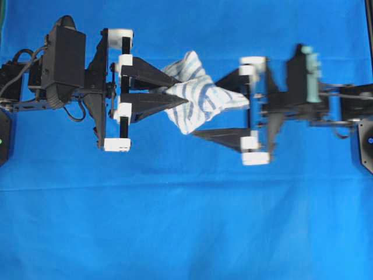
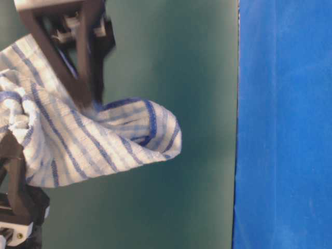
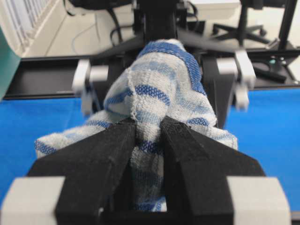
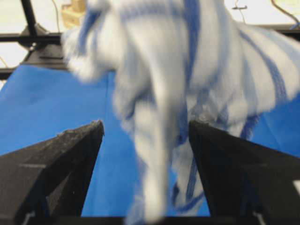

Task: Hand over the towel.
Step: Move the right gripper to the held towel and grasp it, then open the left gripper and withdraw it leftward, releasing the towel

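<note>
One towel (image 1: 195, 96), small, soft, loosely woven white cotton with thin blue-grey stripes, bunched and creased, held in mid-air above the tabletop (image 1: 186, 221) between two arms. Left tool (image 1: 185, 92): black, wedge-shaped matte fingers (image 3: 98, 159) on white plastic mounts, pressed together on a pinched fold of the towel, cloth bulging out past the tips. Right tool (image 1: 220, 109): same build, fingers (image 4: 70, 154) standing wide apart to either side of the towel's far end, the hanging cloth between them; whether either finger touches it cannot be told through the blur. Tabletop covering: plain bright blue sheet, smooth, faintly wrinkled. Backdrop in the table-level view: dark green panel (image 2: 197, 78). Room beyond, in the left wrist view: pale floor, black frame rails, office chair bases (image 3: 243, 28).
</note>
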{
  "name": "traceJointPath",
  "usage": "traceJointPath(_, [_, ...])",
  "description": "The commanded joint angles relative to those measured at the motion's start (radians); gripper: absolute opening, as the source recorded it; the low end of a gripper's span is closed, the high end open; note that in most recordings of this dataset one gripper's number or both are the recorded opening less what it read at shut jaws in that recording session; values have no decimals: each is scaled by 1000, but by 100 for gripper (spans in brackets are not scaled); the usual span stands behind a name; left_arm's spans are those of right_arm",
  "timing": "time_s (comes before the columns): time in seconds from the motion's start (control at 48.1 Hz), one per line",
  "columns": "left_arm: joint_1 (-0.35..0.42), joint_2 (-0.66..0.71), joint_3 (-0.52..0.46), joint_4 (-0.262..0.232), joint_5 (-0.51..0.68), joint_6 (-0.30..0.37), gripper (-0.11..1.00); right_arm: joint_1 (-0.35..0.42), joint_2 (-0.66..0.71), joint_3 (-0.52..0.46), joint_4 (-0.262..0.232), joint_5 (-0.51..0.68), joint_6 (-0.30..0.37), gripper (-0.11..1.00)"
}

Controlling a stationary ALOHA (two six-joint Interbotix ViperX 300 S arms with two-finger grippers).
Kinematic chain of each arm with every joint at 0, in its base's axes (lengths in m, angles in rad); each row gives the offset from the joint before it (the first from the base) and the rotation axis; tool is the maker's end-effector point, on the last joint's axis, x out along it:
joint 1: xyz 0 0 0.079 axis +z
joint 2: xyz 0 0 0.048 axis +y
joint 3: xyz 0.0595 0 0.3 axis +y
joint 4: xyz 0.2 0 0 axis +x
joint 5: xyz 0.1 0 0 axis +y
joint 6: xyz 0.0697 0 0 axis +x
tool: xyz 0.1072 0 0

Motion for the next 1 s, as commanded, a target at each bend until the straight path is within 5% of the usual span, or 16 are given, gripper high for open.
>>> traceJointPath(0.0, [2, -8, -18, -2, -14, 2, 10, -2, 41, -75, 2, -6, -3, 72])
traceJointPath(0.457, [-5, -8, -17, -2, -20, 2, 10, -12, 112, -150, 2, 2, -11, 70])
traceJointPath(0.52, [-6, -8, -17, -3, -20, 2, 10, -14, 112, -149, 2, 8, -12, 63])
traceJointPath(0.727, [-8, -6, -18, -2, -20, 0, 10, -18, 112, -150, 0, 44, -14, 5])
traceJointPath(0.977, [-8, -8, -17, -3, -2, -9, 10, -17, 112, -150, 0, 67, -12, 4])
